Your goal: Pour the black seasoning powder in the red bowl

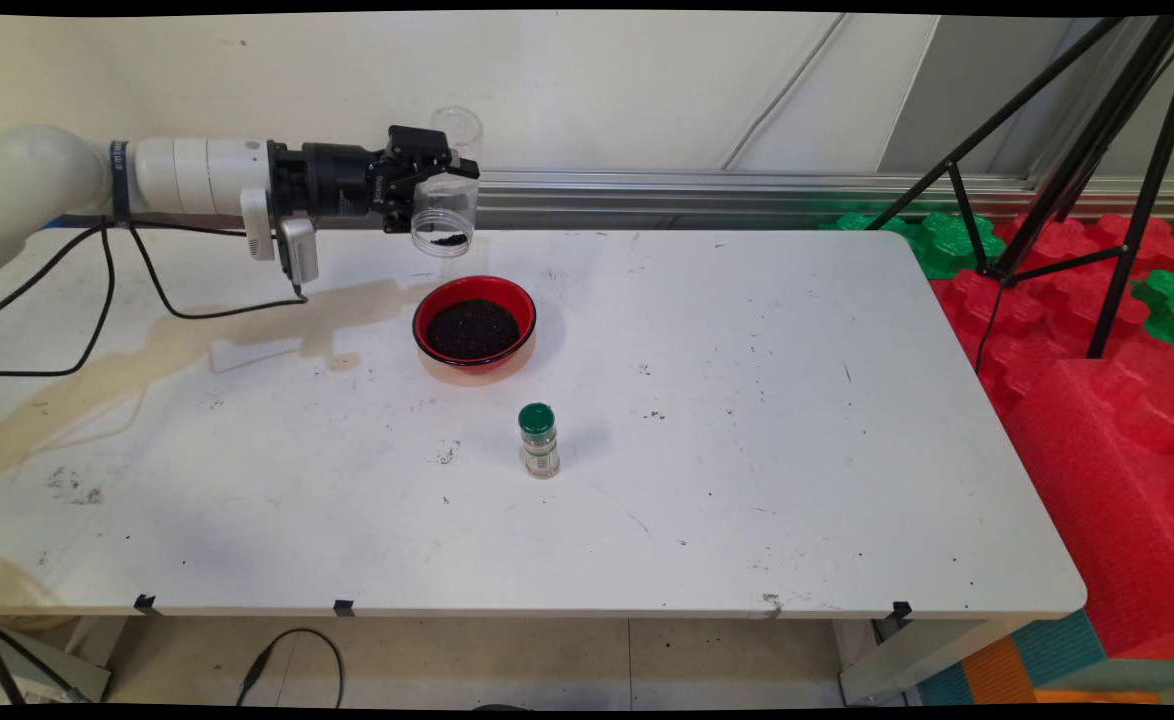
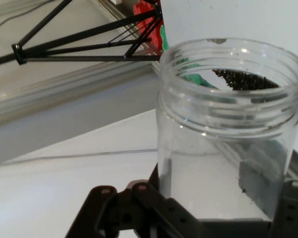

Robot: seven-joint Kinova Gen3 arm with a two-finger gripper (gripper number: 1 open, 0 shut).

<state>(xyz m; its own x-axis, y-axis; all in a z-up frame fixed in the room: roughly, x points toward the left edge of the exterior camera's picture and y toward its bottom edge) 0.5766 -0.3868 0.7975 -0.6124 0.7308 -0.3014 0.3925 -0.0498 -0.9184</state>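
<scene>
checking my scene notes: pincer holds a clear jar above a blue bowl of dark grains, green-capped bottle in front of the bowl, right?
Not quite: the bowl is red, as the main view shows. The pincer does hold the clear jar above it, green-capped bottle in front.

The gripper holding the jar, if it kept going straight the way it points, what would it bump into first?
Probably nothing on the table. The gripper points sideways, above the red bowl, holding the jar. The black tripod stands further along, but depth is unclear.

The gripper (image 1: 437, 190) clamps a clear plastic jar (image 1: 444, 215), tilted, with dark grains inside, above a red bowl (image 1: 474, 325) of dark grains.
</scene>
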